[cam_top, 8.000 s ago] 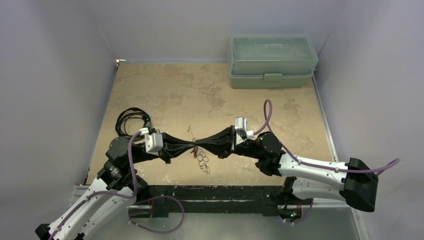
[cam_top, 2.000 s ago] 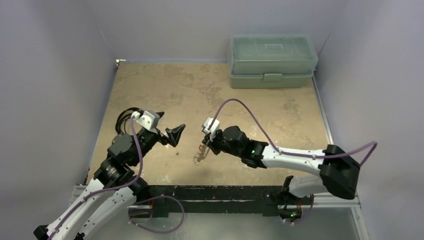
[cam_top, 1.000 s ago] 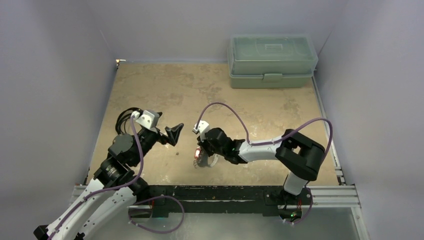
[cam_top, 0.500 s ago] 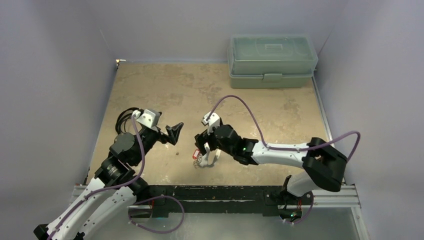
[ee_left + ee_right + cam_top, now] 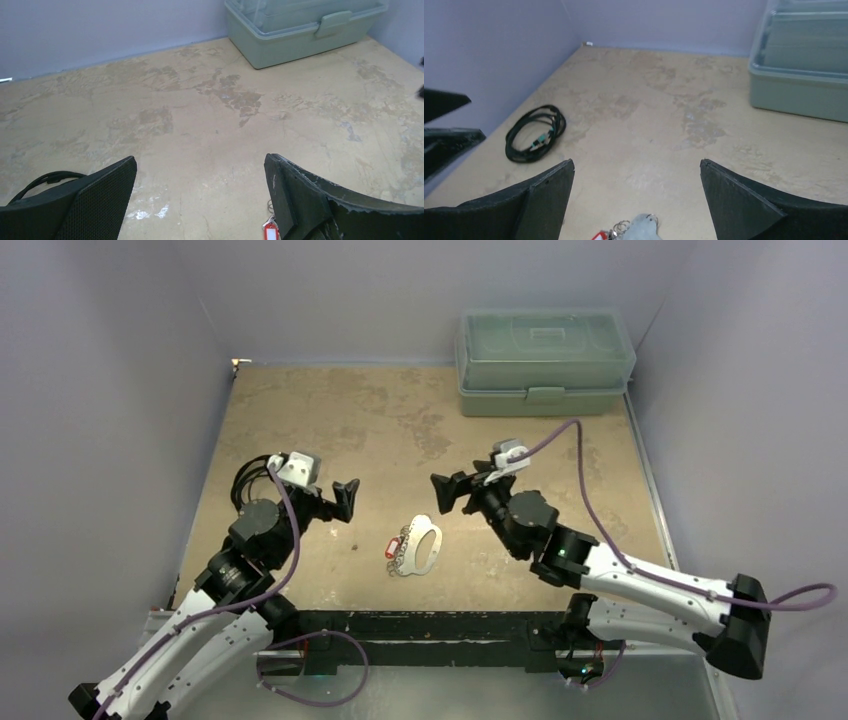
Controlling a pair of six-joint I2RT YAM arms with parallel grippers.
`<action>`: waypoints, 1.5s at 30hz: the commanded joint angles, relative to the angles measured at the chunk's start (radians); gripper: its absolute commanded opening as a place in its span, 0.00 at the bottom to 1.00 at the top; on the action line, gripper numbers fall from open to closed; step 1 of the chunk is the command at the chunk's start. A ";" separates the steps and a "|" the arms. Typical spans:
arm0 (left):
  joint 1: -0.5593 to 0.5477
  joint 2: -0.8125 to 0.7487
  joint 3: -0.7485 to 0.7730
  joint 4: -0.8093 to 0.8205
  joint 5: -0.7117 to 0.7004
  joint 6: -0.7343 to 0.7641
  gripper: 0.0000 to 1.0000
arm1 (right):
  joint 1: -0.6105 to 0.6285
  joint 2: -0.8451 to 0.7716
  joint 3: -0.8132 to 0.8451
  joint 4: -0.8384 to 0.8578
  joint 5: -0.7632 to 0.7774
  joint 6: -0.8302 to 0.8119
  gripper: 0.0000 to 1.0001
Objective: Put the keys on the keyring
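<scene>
The keyring (image 5: 420,546), thin silver rings joined to a flat white oval loop, lies on the table between the two arms. The red key (image 5: 392,549) tag rests at the left end of the rings; I cannot tell whether it is threaded on. My left gripper (image 5: 343,501) hovers open up and to the left of them, empty. My right gripper (image 5: 444,492) hovers open just above and to the right, also empty. The left wrist view catches the red key tag (image 5: 270,233) by the right finger (image 5: 300,200). The right wrist view shows the keyring (image 5: 642,227) and tag (image 5: 599,236) at the bottom edge.
A green lidded plastic box (image 5: 544,362) stands at the back right, also seen as the box (image 5: 300,30) and the box (image 5: 804,75). A coiled black cable (image 5: 262,476) lies behind the left arm and appears as the cable (image 5: 534,132). Grey walls close in the table.
My right gripper opened, let go of the keyring and pulled up and back to the right. The keyring and tag now lie on the table. The left arm opened its gripper and moved away to the left.
</scene>
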 commanded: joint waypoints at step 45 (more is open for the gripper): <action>0.088 -0.016 0.027 -0.009 -0.423 -0.104 0.97 | -0.004 -0.339 -0.079 -0.133 0.338 0.088 0.99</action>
